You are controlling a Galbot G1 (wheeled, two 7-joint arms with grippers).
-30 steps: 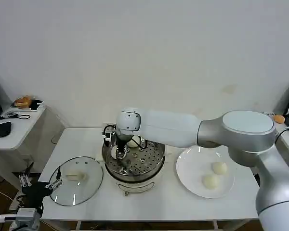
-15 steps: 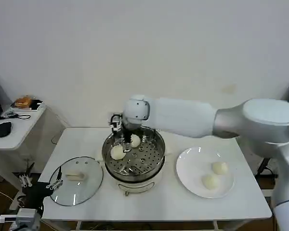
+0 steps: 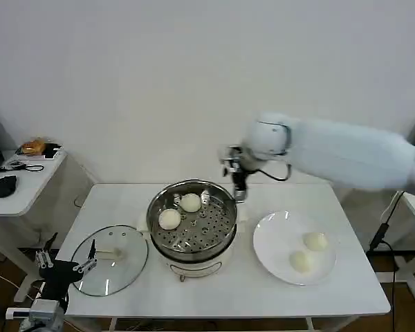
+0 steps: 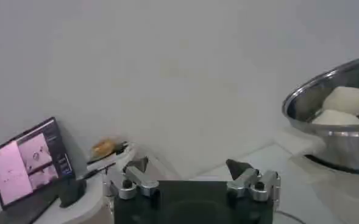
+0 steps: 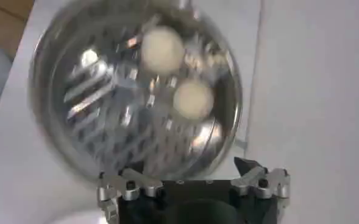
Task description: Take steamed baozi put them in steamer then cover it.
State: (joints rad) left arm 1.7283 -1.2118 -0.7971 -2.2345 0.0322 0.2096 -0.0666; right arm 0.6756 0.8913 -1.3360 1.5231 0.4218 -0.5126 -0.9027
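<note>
I count two steamed baozi inside the steamer [image 3: 192, 225], resting on its perforated tray floor toward the far left of the pot: one bun [image 3: 190, 202] near the back wall, the other bun [image 3: 169, 218] just in front of it and to its left, close together. In the right wrist view the same pair [image 5: 193, 98] sits on the tray floor, with the steel rim around them. The other two baozi [image 3: 315, 241] lie on the white plate [image 3: 271, 242] to the right of the steamer, side by side and apart from the plate's rim. The steamer stands uncovered on its white base at the middle of the white table [image 3: 124, 196].

The cover [image 3: 111, 259] lies flat on the table to the left of the steamer, handle up, its rim near the pot.

My right gripper [image 3: 238, 181] hangs above the table just behind the steamer's right rim, between the pot and the plate. Its fingers [image 5: 255, 180] stand wide apart with nothing between them.

My left gripper [image 3: 63, 265] is raised at the table's near left corner, beside the cover's edge. Its fingers [image 4: 247, 177] are likewise spread wide and empty, and the left wrist view shows the steamer [image 4: 334, 125] off to one side with the two buns inside.
</note>
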